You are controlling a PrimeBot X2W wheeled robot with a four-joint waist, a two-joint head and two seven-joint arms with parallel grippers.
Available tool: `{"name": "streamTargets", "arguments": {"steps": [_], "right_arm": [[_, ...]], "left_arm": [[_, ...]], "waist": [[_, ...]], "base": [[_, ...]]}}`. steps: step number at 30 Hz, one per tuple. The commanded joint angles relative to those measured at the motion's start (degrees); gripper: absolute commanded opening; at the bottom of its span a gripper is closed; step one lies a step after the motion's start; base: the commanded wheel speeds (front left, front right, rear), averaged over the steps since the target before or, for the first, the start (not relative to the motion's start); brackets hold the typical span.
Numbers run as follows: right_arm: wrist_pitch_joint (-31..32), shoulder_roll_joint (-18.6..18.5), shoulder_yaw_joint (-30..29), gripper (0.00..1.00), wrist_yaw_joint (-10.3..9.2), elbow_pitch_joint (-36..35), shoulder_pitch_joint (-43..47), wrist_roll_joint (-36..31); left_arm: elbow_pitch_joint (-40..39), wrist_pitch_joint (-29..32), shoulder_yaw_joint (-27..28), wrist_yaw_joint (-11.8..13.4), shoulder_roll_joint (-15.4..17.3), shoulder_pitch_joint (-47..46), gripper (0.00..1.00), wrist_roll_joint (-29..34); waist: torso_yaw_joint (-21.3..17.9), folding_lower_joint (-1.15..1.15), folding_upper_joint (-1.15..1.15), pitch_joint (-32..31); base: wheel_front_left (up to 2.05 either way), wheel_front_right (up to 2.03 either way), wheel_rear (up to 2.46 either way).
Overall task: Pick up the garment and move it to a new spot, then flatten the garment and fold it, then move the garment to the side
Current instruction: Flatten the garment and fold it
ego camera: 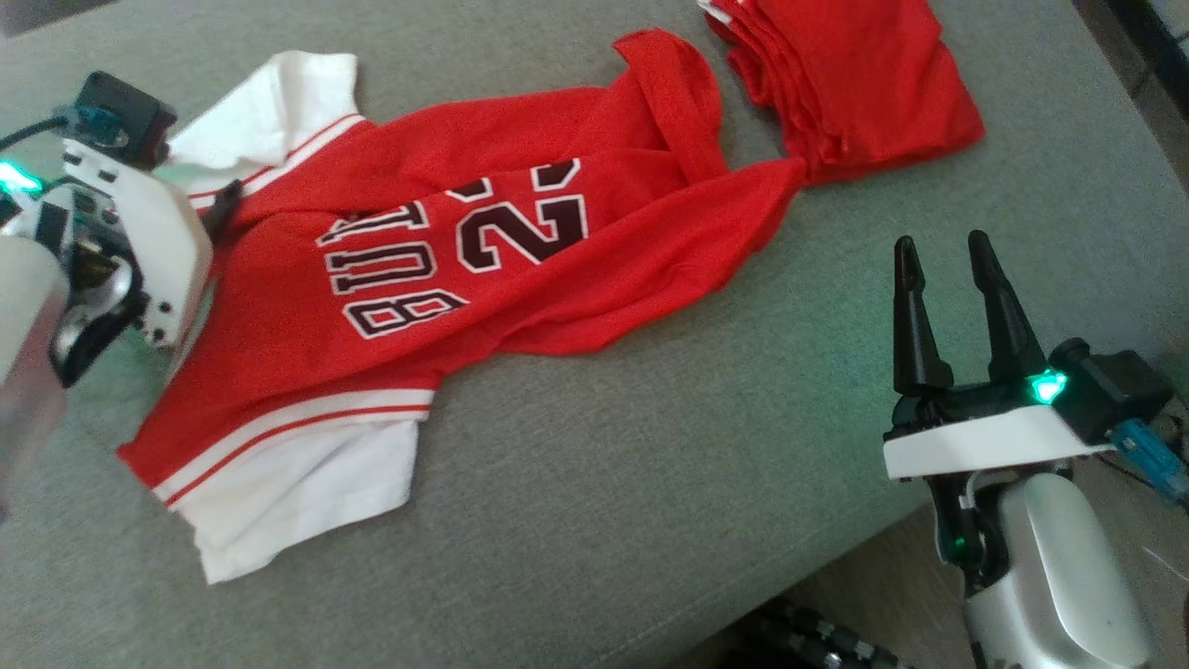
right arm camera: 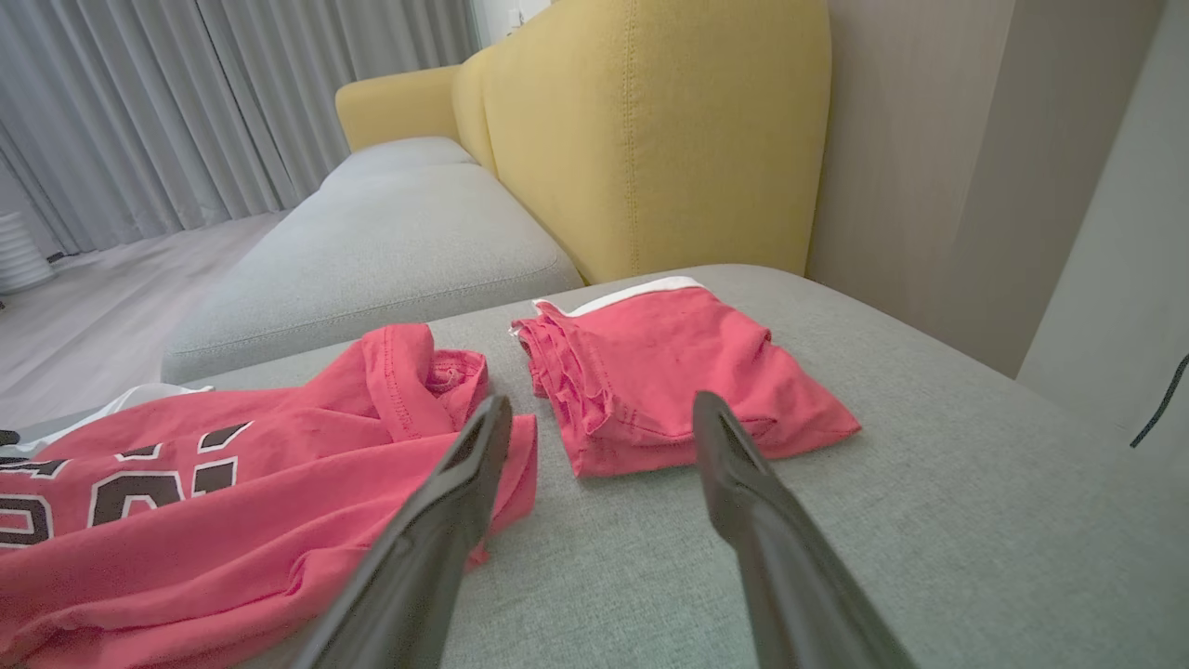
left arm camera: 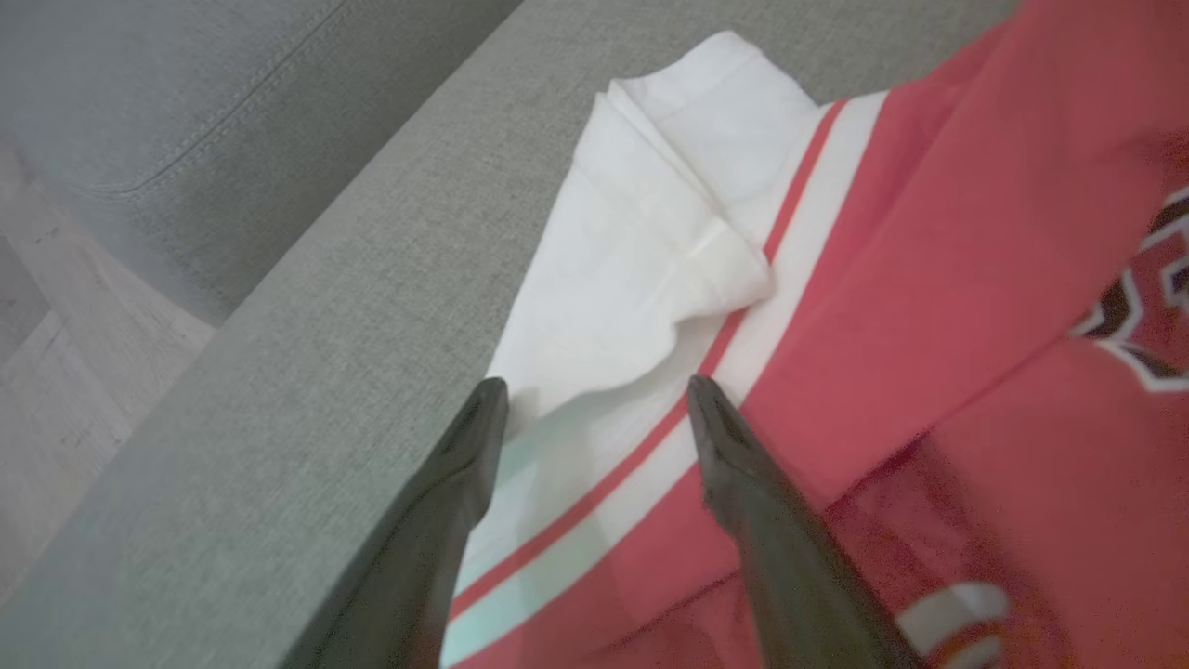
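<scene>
Garment [ego camera: 446, 279]: a red cloth shirt with white sleeves and dark letters edged in white. It lies spread out but wrinkly across the big grey cloth sofa seat [ego camera: 650, 465], with one end bunched up.
Left tool [left arm camera: 594, 395]: its two dark fingers are wide apart and hold nothing. They hang over a white sleeve and the red and white stripes next to it. I cannot tell if the tips touch the cloth.
Right tool [ego camera: 938, 243]: its fingers are apart too, with nothing between them. It is near the seat's edge, apart from the garment.
Folded red cloth pile [ego camera: 855, 84]: it sits on the same seat, just beside the garment's bunched end.
Yellow sofa back [right arm camera: 650, 130]: it stands behind the pile.
</scene>
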Motion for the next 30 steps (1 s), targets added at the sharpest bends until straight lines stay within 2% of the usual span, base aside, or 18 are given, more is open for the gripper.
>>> {"name": "streamTargets", "arguments": {"steps": [1, 12, 18, 19, 20, 25, 30], "right_arm": [[-0.6, -0.2, 1.2, 1.0, -0.11, -2.1, -1.0, 0.5], [-0.6, -0.2, 2.4, 1.0, -0.11, -3.5, -0.7, 1.7], [-0.6, -0.2, 2.8, 1.0, -0.11, -4.3, -0.1, 2.1], [-0.6, -0.2, 2.7, 1.0, -0.11, -4.4, -0.1, 2.2], [-0.6, -0.2, 2.7, 1.0, -0.11, -4.5, -0.1, 2.2], [-0.6, -0.2, 2.3, 1.0, -0.11, -5.1, -0.2, 2.3], [-0.6, -0.2, 2.7, 1.0, -0.11, -5.1, -0.5, 2.3]], "left_arm": [[-0.8, -0.8, 1.1, 0.1, 3.4, -4.2, 1.0, -0.5], [3.7, 0.2, -8.0, 0.1, 6.0, -7.8, 1.0, -5.2], [4.8, 7.6, -12.1, 0.1, 7.3, -8.2, 1.0, -12.2], [4.5, 8.6, -12.6, 0.1, 7.6, -8.4, 0.42, -13.2], [4.2, 9.2, -13.0, 0.1, 7.9, -8.7, 0.0, -14.0], [5.5, 4.3, -12.0, 0.2, 8.1, -11.5, 0.0, -14.0], [9.8, -5.3, -10.0, 4.0, 6.8, -15.5, 0.0, -10.3]], "waist": [[-1.5, -0.01, 0.0, 1.4], [-4.2, -0.01, 0.0, 3.2], [-5.1, -0.01, 0.0, 3.9], [-5.2, -0.01, 0.0, 4.0], [-5.2, -0.01, 0.0, 4.1], [-5.0, -0.01, 0.0, 4.8], [-4.7, -0.01, 0.0, 5.2]], "base": [[0.0, 0.0, 0.0], [0.0, 0.0, 0.0], [0.0, 0.0, 0.0], [0.0, 0.0, 0.0], [0.0, 0.0, 0.0], [0.0, 0.0, 0.0], [0.0, 0.0, 0.0]]}}
